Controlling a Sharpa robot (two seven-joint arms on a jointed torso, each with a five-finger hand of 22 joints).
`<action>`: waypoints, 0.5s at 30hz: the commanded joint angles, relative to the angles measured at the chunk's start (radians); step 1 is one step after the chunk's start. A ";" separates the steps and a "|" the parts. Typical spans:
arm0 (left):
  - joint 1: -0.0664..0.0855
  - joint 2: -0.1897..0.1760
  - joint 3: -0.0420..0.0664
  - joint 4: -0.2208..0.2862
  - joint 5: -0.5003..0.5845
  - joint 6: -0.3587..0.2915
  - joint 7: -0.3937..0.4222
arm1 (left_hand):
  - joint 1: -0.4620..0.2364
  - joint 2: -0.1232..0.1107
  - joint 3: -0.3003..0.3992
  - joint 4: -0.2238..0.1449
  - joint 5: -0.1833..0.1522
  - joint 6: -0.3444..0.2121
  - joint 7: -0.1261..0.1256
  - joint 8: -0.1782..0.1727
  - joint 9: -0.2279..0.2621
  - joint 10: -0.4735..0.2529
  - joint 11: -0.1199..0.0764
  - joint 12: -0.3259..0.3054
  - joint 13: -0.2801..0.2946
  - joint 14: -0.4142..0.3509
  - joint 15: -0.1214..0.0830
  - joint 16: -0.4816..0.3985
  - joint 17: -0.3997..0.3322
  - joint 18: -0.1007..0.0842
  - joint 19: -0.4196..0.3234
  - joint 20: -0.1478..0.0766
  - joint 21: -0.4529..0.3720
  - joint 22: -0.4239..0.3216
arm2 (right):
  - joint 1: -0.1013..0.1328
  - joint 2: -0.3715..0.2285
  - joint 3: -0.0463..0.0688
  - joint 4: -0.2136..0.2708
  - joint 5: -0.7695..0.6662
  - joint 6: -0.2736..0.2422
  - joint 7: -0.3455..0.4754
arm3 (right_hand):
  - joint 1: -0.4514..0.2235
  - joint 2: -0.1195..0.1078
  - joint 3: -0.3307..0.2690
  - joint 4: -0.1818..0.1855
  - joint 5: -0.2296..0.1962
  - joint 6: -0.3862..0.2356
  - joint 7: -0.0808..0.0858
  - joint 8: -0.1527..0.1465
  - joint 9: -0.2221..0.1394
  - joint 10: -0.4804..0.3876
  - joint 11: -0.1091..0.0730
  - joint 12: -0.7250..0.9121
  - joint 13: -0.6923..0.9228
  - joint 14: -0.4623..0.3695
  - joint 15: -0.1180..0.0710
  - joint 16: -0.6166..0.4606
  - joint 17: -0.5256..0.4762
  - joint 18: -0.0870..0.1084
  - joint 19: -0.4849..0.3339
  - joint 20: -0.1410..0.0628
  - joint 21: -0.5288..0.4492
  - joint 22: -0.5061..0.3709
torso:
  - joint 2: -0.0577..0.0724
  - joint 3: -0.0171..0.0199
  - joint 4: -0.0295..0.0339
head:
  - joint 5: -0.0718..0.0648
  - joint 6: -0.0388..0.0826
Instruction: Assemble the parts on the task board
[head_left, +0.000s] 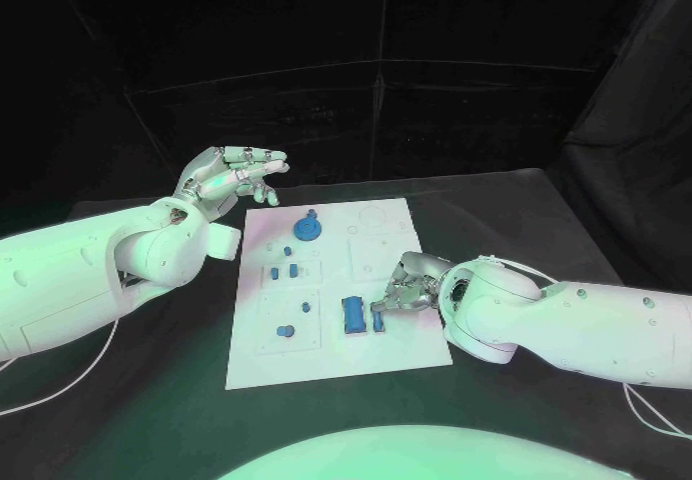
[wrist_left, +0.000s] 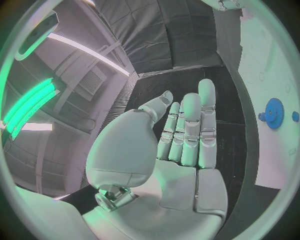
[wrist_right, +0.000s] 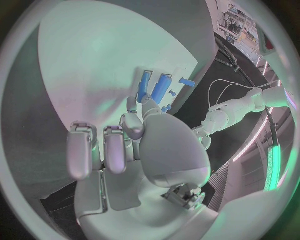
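Observation:
The white task board (head_left: 389, 225) lies in the middle of the black table. On it are a blue gear (head_left: 307, 228), several small blue pieces (head_left: 293, 269), a thick blue block (head_left: 352, 313) and a slim blue bar (head_left: 378, 320) beside it. My right hand (head_left: 408, 285) is low over the board's right side. Its thumb and one finger are at the end of the slim blue bar (wrist_right: 144, 84), next to the block (wrist_right: 161, 87); its other fingers are curled. My left hand (head_left: 231, 175) hovers off the board's far left corner, fingers (wrist_left: 187, 130) apart and holding nothing. The gear (wrist_left: 273, 113) is beside it.
The black table (head_left: 159, 400) surrounds the board, with a dark curtain behind. A white cable (head_left: 642, 410) trails under the right arm and another (head_left: 65, 395) under the left arm. My left arm (wrist_right: 237, 107) is to the left of the board.

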 joint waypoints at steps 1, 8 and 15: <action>0.002 0.000 0.001 0.001 0.003 0.008 0.003 | -0.001 0.004 -0.005 0.001 0.005 -0.006 -0.003 0.003 0.000 -0.007 -0.001 0.003 0.000 -0.006 -0.002 0.006 -0.001 0.014 0.001 0.003 -0.007 -0.002 | -0.002 -0.009 -0.003 0.003 -0.024 -0.079 0.099 | -0.008 -0.012 -0.011 -0.001 0.015 -0.051 0.019 -0.031 -0.014 -0.019 0.015 -0.024 -0.017 0.069 0.007 -0.004 0.081 -0.010 0.038 0.001 -0.009 0.114 | -0.001 -0.0004 -0.0004 | -0.002 0.001; 0.002 -0.001 0.001 0.001 0.003 0.008 0.003 | -0.001 0.004 -0.005 0.001 0.005 -0.006 -0.003 0.003 0.000 -0.007 -0.001 0.003 0.000 -0.006 -0.002 0.006 -0.001 0.014 0.001 0.003 -0.007 -0.002 | -0.002 -0.036 -0.003 0.009 -0.032 -0.134 0.252 | 0.012 -0.018 -0.013 -0.017 0.046 -0.121 0.049 -0.078 -0.035 -0.036 0.040 -0.042 -0.028 0.068 0.030 -0.006 0.078 -0.008 0.034 0.021 -0.015 0.107 | -0.001 -0.0007 0.0003 | -0.003 0.003; 0.002 -0.001 0.001 0.001 0.003 0.006 0.002 | 0.001 0.004 -0.006 0.000 0.005 -0.007 -0.003 0.004 0.000 -0.008 -0.001 0.004 0.000 -0.006 -0.002 0.006 -0.002 0.014 0.001 0.003 -0.007 -0.002 | -0.002 -0.054 -0.003 0.011 -0.039 -0.087 0.313 | 0.045 -0.005 0.003 -0.037 0.079 -0.150 0.062 -0.088 -0.055 -0.048 0.050 -0.051 -0.034 0.068 0.039 -0.006 0.078 -0.007 0.031 0.033 -0.017 0.104 | 0.000 0.0004 0.0001 | -0.002 0.003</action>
